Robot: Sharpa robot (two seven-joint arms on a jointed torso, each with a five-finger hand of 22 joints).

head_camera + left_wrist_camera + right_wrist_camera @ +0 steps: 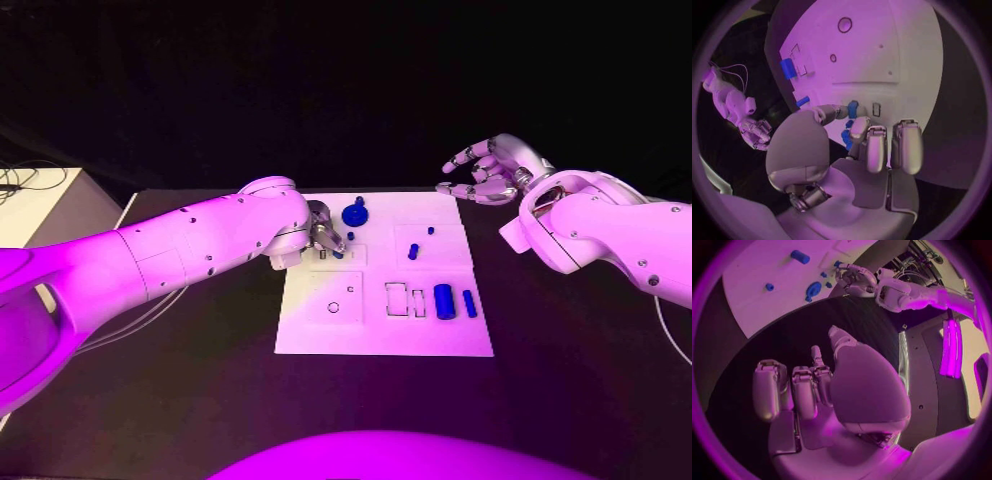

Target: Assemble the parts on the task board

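Note:
The white task board (378,335) lies mid-table. My left hand (323,240) hovers low over its far left part, thumb and a finger pinching a small blue part (852,108) just above the board (898,45). A round blue part with a knob (355,212) lies just beyond that hand. Two small blue pegs (430,231) (413,250) stand near the board's far right. A blue cylinder (444,301) and a thin blue bar (469,299) lie at the right, beside empty slots. My right hand (490,170) is raised beyond the far right corner, fingers apart, holding nothing.
A round hole (333,307) and rectangular slots (397,297) mark the board's near half. A pale box (36,200) stands off the table at the far left. Black table (577,380) surrounds the board. The right wrist view shows the board (761,270) and my left hand (856,277) beyond.

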